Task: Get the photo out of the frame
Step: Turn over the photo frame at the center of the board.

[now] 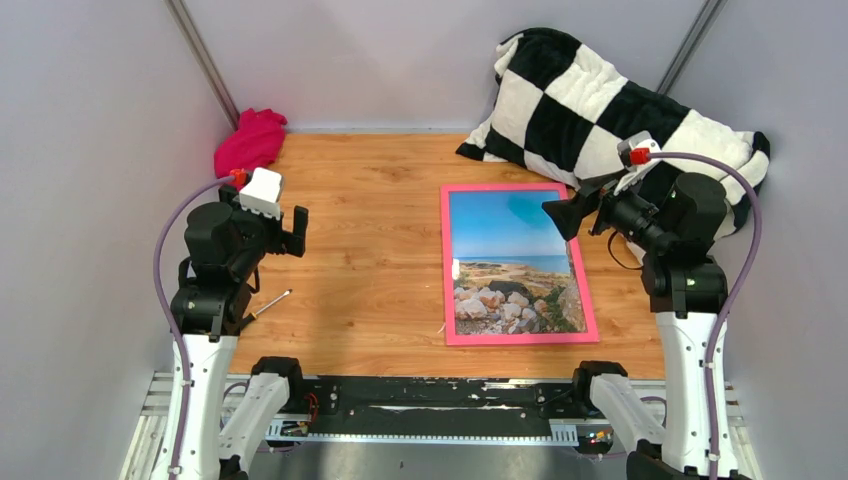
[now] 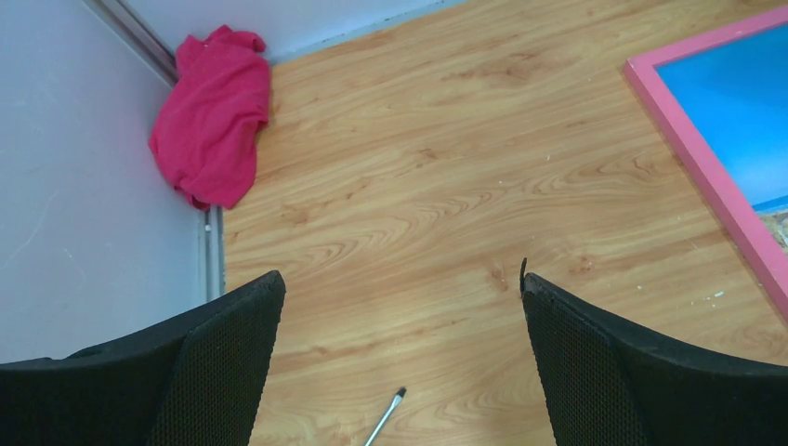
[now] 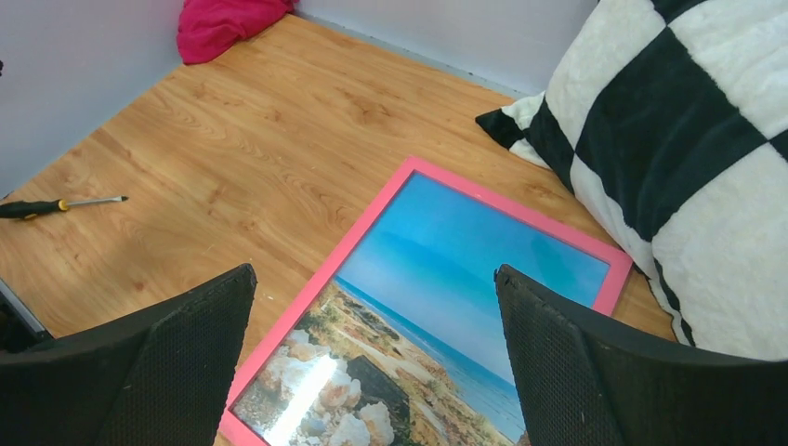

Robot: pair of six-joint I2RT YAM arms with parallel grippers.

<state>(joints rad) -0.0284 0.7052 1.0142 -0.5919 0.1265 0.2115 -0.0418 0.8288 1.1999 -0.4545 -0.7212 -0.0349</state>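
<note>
Left end effector (image 2: 400, 276): jaws wide apart, nothing between them; I have it over the left side of the counter (image 1: 360, 250), well apart from the frame.
Right end effector (image 3: 374, 270): jaws wide apart, holding nothing; up above the far right part of the frame.
Frame (image 1: 520, 338): pink border, flat on the right half of the counter, long sides running near to far, near short side close to the near edge.
Photo (image 1: 510, 235): in the frame, face up; sky at the far end, sea in the middle, rocks at the near end.
Writing: none I can read in any view.
Hidden: top view, my right arm covers part of the frame's right side. Left wrist view cuts the frame off at the right.
Pillow (image 1: 600, 100): black and white checks, far right corner; I can't tell if it touches the frame.
Cloth (image 1: 250, 140): magenta, bunched in the far left corner.
Screwdriver (image 3: 56, 204): near the left edge; handle partly behind my left arm in top view.
Glare: bright patch on the rocks in the right wrist view.
</note>
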